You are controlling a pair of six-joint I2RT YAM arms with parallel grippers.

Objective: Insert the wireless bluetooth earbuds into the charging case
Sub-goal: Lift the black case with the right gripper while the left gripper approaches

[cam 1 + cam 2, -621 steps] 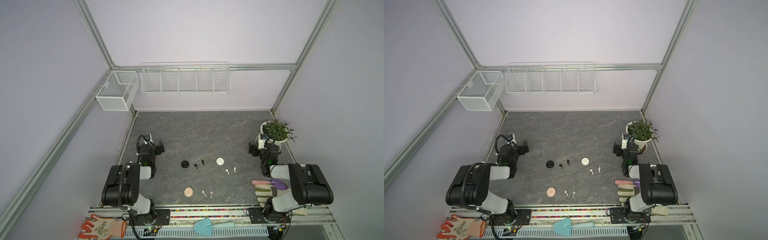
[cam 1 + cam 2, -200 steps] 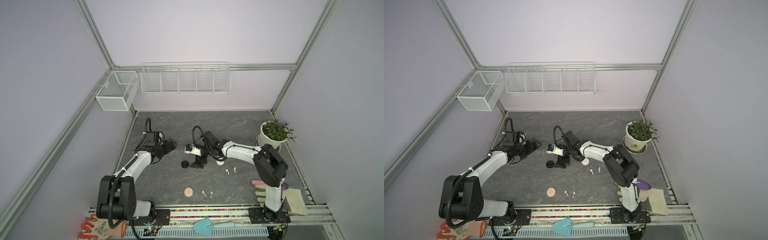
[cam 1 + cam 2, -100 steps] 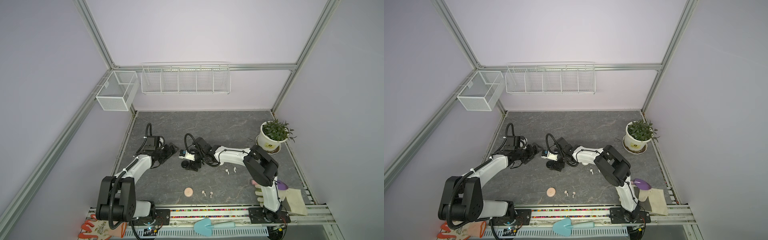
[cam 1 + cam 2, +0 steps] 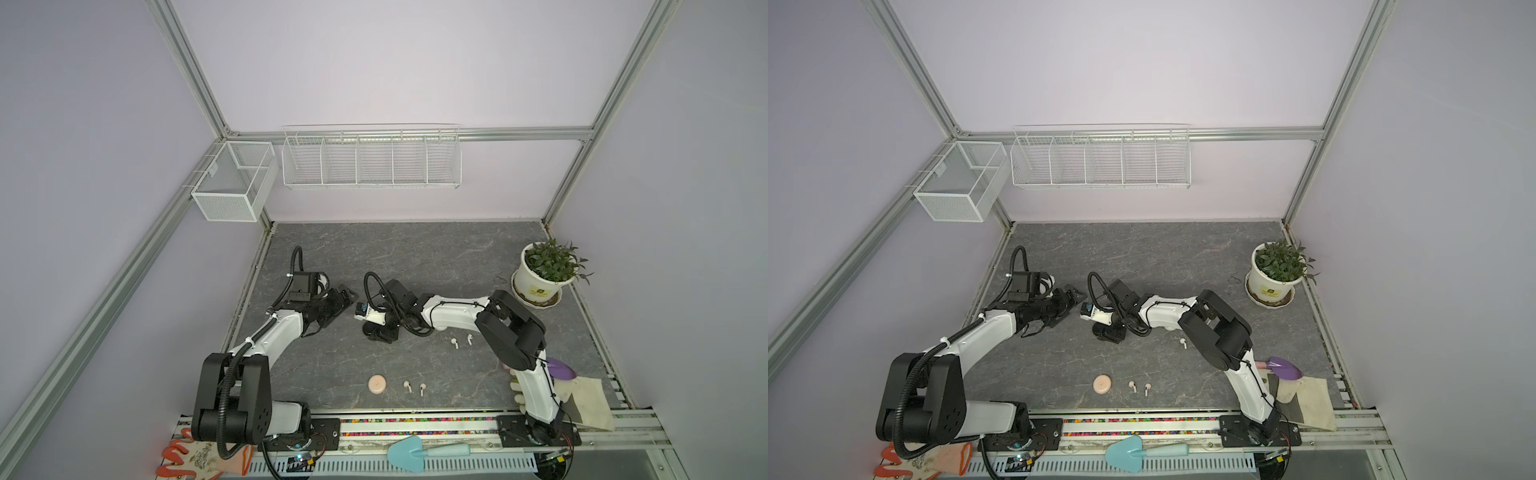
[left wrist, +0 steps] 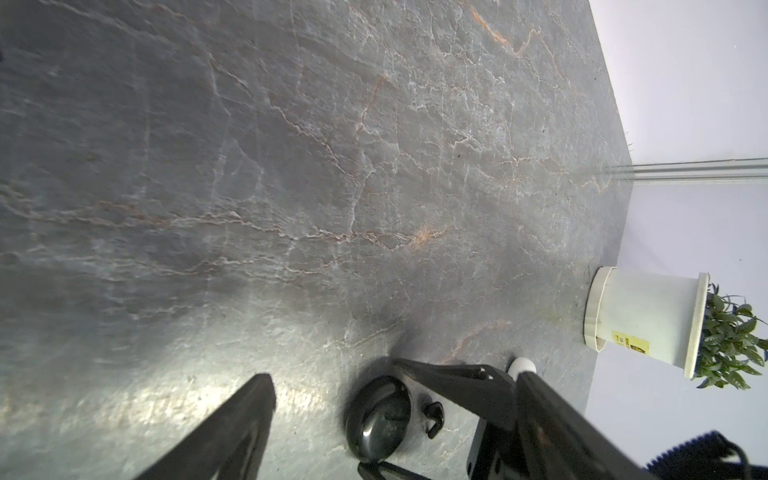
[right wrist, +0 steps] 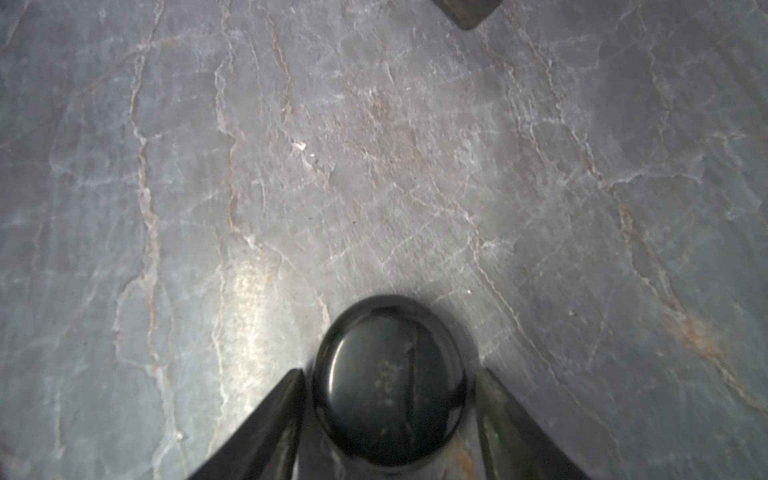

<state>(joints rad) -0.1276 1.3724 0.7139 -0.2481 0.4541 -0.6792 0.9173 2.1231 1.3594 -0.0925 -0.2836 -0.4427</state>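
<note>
Earbuds [image 4: 454, 343]: loose on table [image 4: 415, 257]; white pair [image 4: 470, 338] 3 o'clock of black case [image 6: 388, 395], pink pair [image 4: 408, 386] 5 o'clock.
Right gripper [image 4: 379, 333]: jaws flank case, grip unclear.
Left gripper [image 4: 343, 301]: jaws wide, empty.
Advice: centre case, squeeze gently.

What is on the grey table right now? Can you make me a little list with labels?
Table: dark grey stone-look tabletop
Right pincer: straddles the glossy black round charging case; a firm squeeze cannot be confirmed
Left pincer: open, holding nothing, near that case
White pair: two tiny white stemmed plastic earbuds, loose on the table
Pink pair: two tiny pale pink stemmed plastic earbuds, lying beside the pale pink round case
Earbuds inside a case: none visible
</note>
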